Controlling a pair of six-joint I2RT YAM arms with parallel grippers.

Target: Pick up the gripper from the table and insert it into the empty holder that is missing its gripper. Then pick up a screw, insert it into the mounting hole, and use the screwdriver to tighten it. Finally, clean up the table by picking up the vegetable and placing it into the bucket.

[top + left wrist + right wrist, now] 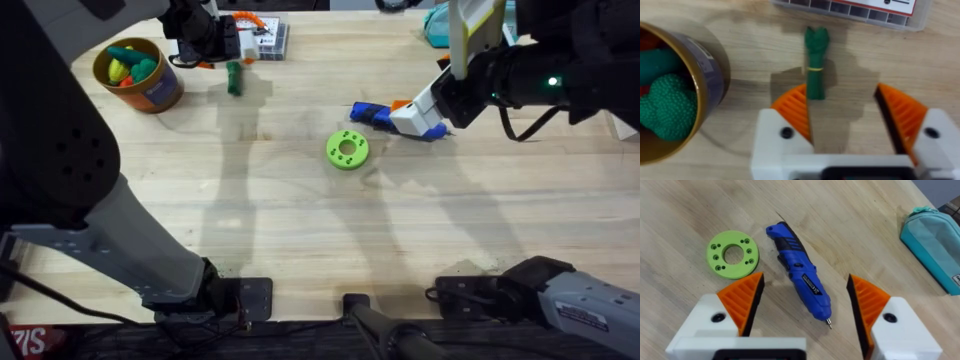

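Reaching for the vegetable (816, 62) at the far left with the left hand (850, 117) part open.
It lies on the worktop (300, 200) beside the bucket (150, 90); neither pad touches it yet, so centre first. The right hand (805, 305), spread wide, hovers over the screwdriver (800, 275).

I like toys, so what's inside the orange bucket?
The bucket holds toy vegetables: a bumpy green one, plus yellow and orange-red pieces. Whatever lies beneath them at the bottom is covered, so it cannot be seen.
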